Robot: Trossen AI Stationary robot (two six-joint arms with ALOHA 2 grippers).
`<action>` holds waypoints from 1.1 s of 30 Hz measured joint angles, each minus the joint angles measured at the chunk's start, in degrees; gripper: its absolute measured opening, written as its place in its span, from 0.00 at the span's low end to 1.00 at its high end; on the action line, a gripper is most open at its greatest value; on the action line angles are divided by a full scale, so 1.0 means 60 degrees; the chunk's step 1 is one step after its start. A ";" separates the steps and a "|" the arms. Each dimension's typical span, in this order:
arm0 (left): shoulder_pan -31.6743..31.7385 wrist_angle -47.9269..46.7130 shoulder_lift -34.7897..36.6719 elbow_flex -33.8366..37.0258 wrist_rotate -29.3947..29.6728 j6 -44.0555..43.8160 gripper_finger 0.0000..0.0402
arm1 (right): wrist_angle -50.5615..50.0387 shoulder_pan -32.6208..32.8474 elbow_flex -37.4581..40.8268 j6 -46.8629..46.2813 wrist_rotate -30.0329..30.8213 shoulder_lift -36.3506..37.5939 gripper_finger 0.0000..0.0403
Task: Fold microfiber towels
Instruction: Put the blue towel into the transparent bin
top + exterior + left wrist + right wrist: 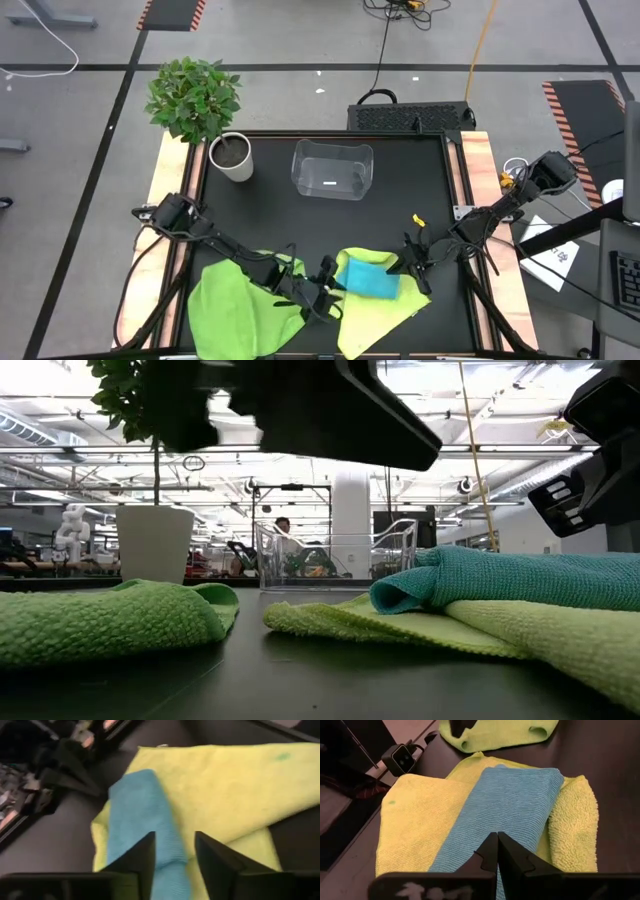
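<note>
Your left gripper (172,857) hangs over one end of the folded turquoise blue microfiber towel (367,276), fingers parted with the cloth showing between them, gripping nothing. That towel lies on the pale yellow-green microfiber towel (375,305) near the table's front edge. Your right gripper (497,851) sits at the blue towel's other end, fingers pressed together and empty. The bright green microfiber towel (235,305) lies crumpled beside them, under the left arm.
</note>
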State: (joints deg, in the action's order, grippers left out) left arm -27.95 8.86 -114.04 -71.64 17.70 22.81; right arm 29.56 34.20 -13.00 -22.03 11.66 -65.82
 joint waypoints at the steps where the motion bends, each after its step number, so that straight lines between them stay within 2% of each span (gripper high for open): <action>1: -0.0038 -0.0109 0.0000 -0.0060 -0.0043 0.0000 0.40 | 0.0004 0.0000 0.0001 0.0009 0.0000 -0.0003 0.00; 4: -0.0098 -0.0236 -0.0022 -0.0186 -0.0133 -0.0004 0.51 | 0.0006 0.0000 0.0004 0.0029 0.0000 0.0000 0.00; 7: -0.0113 -0.0442 -0.0287 -0.0396 0.0396 0.0006 0.60 | 0.0006 0.0000 0.0005 0.0046 0.0000 -0.0003 0.00; 10: -0.0081 -0.1232 -0.0835 -0.1312 0.0766 -0.0018 0.64 | -0.0024 0.0000 0.0008 0.0063 0.0000 -0.0003 0.00; 15: -0.0010 -0.3515 -0.2329 -0.3208 0.2080 0.0150 0.65 | 0.0053 0.0000 0.0008 0.0063 0.0000 0.0000 0.00; 18: 0.0024 -0.4184 -0.2813 -0.4143 0.2323 -0.0069 0.65 | 0.0037 0.0000 0.0008 0.0063 0.0000 -0.0004 0.00; 21: 0.0037 -0.4365 -0.3090 -0.4634 0.2509 -0.0186 0.65 | 0.0031 0.0000 0.0008 0.0066 0.0000 -0.0004 0.00; 26: 0.0083 -0.4625 -0.3250 -0.4782 0.3037 -0.0115 0.65 | -0.0036 0.0000 0.0038 0.0070 0.0003 0.0000 0.00; 30: 0.0266 -0.4801 -0.3171 -0.4790 0.2865 -0.0498 0.65 | -0.0004 0.0000 0.0192 0.0062 0.0000 -0.0004 0.00; 33: 0.0425 -0.5240 -0.3180 -0.4779 0.1988 -0.0508 0.62 | 0.0054 0.0004 0.0276 0.0037 -0.0006 -0.0004 0.00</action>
State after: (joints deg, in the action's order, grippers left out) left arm -25.40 -22.58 -133.12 -100.31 29.63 19.76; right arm 29.88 34.22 -11.34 -21.80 11.63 -65.84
